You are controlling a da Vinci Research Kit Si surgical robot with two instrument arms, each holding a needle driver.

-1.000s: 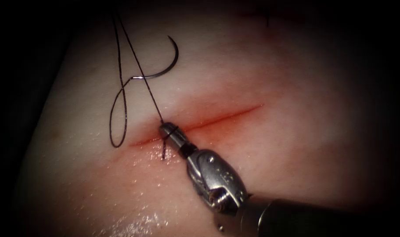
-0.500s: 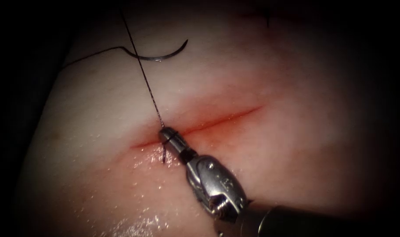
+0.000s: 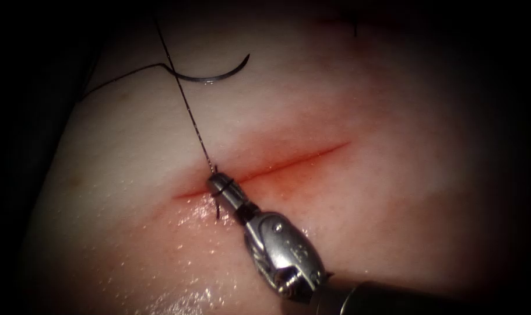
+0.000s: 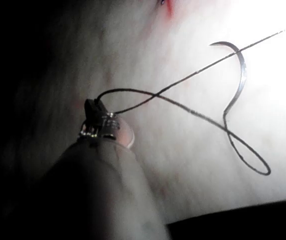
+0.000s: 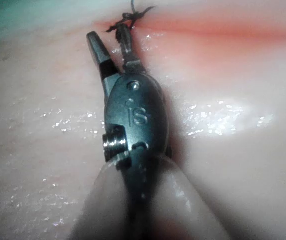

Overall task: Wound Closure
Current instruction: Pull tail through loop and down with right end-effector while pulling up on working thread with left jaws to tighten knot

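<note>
since a second ago the needle (image 3: 214,74) has turned and slid up the tissue (image 3: 358,198). it now lies flat like a wide smile in the upper left of the endoscope view. the big loop of thread (image 3: 186,108) that lay beside it is gone from that view, and the thread now runs straight and tight.

the needle is thin, dark and shiny, with its sharp tip pointing up and right. it is not in the tissue and no tool holds it. it lies on the left side of the cut (image 3: 277,164).

the right tool (image 3: 217,184) comes up from the lower right, with its tip at the left end of the cut, where a small dark knot (image 5: 127,19) sits. in the right wrist view its two jaws stand apart, with thread wound around one of them.

the left tool (image 4: 93,109) is clamped on the thread. red fluid (image 3: 288,169) tints the cut.
</note>
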